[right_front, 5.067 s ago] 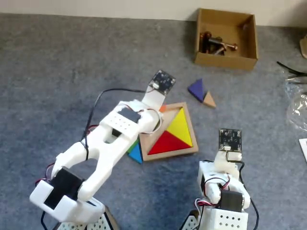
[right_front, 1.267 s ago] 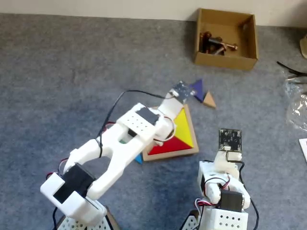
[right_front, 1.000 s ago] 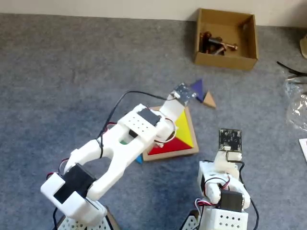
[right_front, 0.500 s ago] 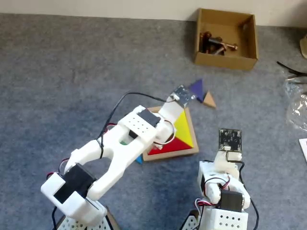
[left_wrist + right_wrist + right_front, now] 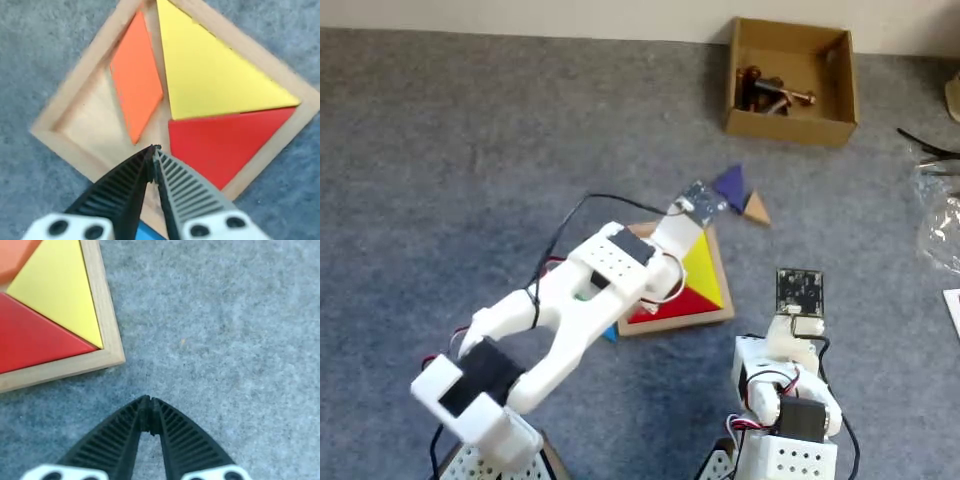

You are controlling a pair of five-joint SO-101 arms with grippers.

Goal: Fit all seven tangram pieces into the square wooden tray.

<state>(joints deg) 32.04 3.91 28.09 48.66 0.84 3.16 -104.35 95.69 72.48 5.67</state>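
Observation:
The square wooden tray (image 5: pixel 80 70) holds an orange parallelogram (image 5: pixel 136 80), a large yellow triangle (image 5: pixel 210 75) and a large red triangle (image 5: pixel 225 145); part of its floor is bare wood. My left gripper (image 5: pixel 152 150) is shut with nothing in it, its tips over the tray's middle near the orange piece's corner. In the high view the left arm covers much of the tray (image 5: pixel 725 312). A dark blue triangle (image 5: pixel 730 185) and a small tan triangle (image 5: pixel 755 208) lie on the carpet beyond the tray. My right gripper (image 5: pixel 149 407) is shut above carpet, just off the tray's corner (image 5: pixel 109 356).
A light blue piece (image 5: pixel 609 331) pokes out beside the tray under the left arm. A cardboard box (image 5: pixel 790 120) with metal parts stands at the back right. Clear plastic and cables (image 5: pixel 940 215) lie at the right edge. Grey carpet lies open to the left.
Since the earliest frame the left arm has swung to the right across the tray, toward the loose triangles. Over the last second it barely shifted. The right arm has stayed still.

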